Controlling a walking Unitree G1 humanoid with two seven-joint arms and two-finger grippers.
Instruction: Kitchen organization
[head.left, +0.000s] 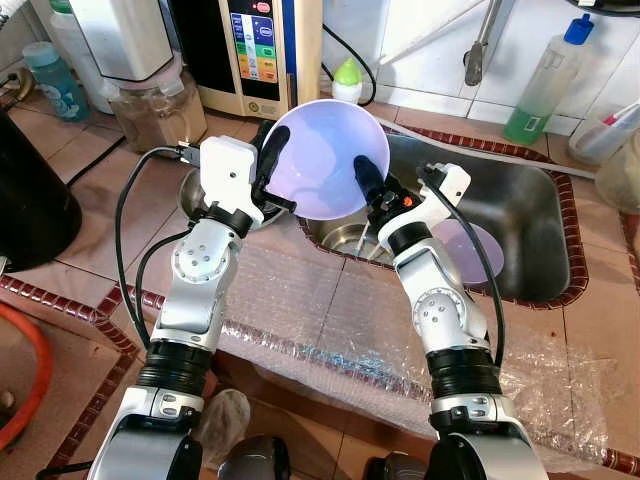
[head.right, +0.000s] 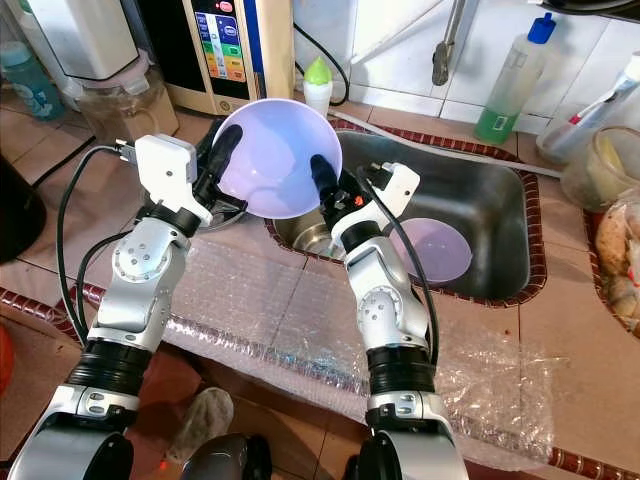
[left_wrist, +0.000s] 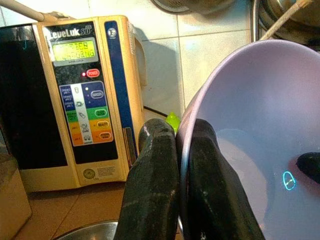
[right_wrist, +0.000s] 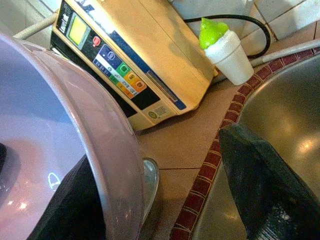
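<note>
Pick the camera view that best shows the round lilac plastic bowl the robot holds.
Left eye view: the whole round lilac plastic bowl appears, rim to rim. Right eye view matches it. Both wrist views catch just part of its rim and wall.

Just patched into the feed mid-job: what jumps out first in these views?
The big lavender bowl held up over the left edge of the steel sink grabs the eye: the left gripper pinches its rim, one finger inside and one outside, while the right gripper reaches in at the opposite side with its fingers spread. A second lavender dish lies down in the sink basin, and the beige button-panel appliance stands on the counter behind.
</note>
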